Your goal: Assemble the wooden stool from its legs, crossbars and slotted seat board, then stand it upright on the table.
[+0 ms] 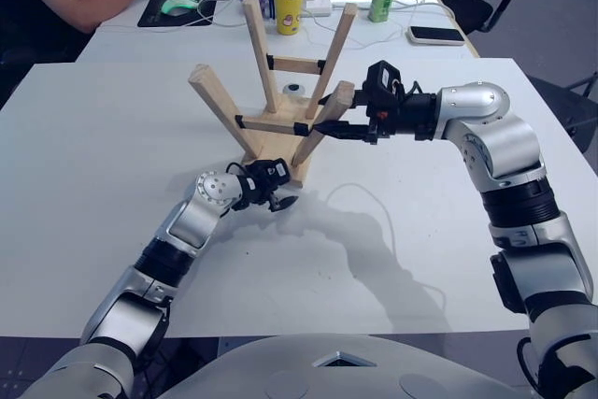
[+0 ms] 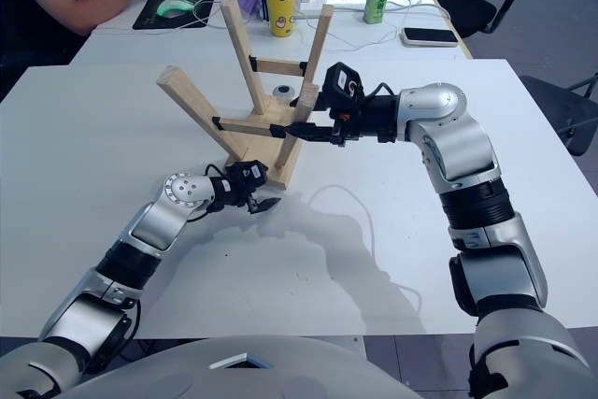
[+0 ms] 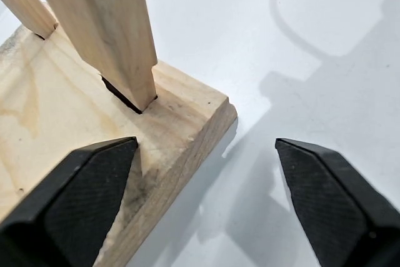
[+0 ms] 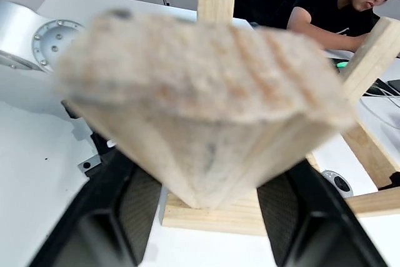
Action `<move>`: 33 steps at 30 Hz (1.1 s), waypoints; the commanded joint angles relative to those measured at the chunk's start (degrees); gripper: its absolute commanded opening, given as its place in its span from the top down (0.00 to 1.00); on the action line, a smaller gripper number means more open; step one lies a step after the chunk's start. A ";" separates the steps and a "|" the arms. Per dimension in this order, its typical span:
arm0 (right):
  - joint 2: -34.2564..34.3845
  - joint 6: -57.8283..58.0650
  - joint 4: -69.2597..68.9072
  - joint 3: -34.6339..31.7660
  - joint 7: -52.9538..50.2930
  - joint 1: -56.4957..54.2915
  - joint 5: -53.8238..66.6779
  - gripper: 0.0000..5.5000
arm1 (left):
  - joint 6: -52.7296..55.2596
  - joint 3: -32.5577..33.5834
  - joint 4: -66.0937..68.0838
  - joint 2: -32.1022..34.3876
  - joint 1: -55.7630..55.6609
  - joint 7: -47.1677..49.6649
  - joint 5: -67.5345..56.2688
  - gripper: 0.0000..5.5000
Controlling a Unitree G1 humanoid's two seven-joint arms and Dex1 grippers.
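Pale bare-wood wooden stool (image 1: 271, 124) sits upside down at about 12 o'clock from the centre of the white table (image 1: 112, 184), its flat slotted seat board (image 3: 75, 110) lying on the surface. Four square legs (image 1: 264, 53) splay upward, tied by thin crossbars (image 1: 297, 64) with dark ends. Judged stiff, light softwood with a dry, grippy grain that is unlikely to slip. The joints are the weak spot: in the left wrist view a dark gap shows where one leg enters its slot, so a pull on a leg tip could lever it loose. Better holds look to be low on a leg near the board, or the board's edge itself. The right gripper (image 1: 329, 128) comes in from 3 o'clock, forearm roughly level and elbow bent out to the side. It is pinching the near right-hand leg (image 1: 338, 98) just below its upper tip, one black finger on each flank. The left gripper (image 1: 280, 201) sits low at 6 o'clock of the board, forearm stretched forward over the table. Its fingers (image 3: 75, 198) are spread wide, straddling the board's near corner and gripping nothing. The stool is not yet turned onto its feet.
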 commanded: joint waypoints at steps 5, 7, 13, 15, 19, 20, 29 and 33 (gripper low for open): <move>0.83 5.43 5.77 8.82 0.44 5.50 -5.88 0.62 | 1.59 1.36 4.71 -1.76 2.44 0.71 -1.82 0.26; 1.18 5.94 7.19 8.54 0.64 3.75 -5.69 0.62 | 1.29 1.60 6.05 -1.68 2.32 1.14 -1.58 0.26; 0.54 4.73 11.28 10.56 1.51 1.26 -7.28 0.62 | 0.19 3.77 12.05 -1.96 1.60 3.40 -1.54 0.26; 0.20 4.52 11.57 11.13 2.22 1.06 -7.37 0.62 | -1.29 6.59 13.43 -3.16 1.33 5.20 -3.32 0.26; 0.04 4.36 12.10 11.65 2.77 0.89 -7.56 0.62 | -2.36 12.88 12.29 -5.64 1.61 6.37 -9.32 0.26; -0.03 4.31 12.27 11.72 2.86 0.85 -7.63 0.62 | -2.57 14.56 11.39 -6.13 1.93 5.98 -11.33 0.26; 0.05 4.52 12.44 11.93 3.53 -0.25 -7.38 0.62 | -0.44 16.81 18.48 -8.80 -0.08 12.13 -11.42 0.48; 1.79 3.92 13.24 11.66 3.16 -1.73 -7.16 0.62 | 2.89 15.31 21.45 -10.02 0.21 12.85 -11.02 0.60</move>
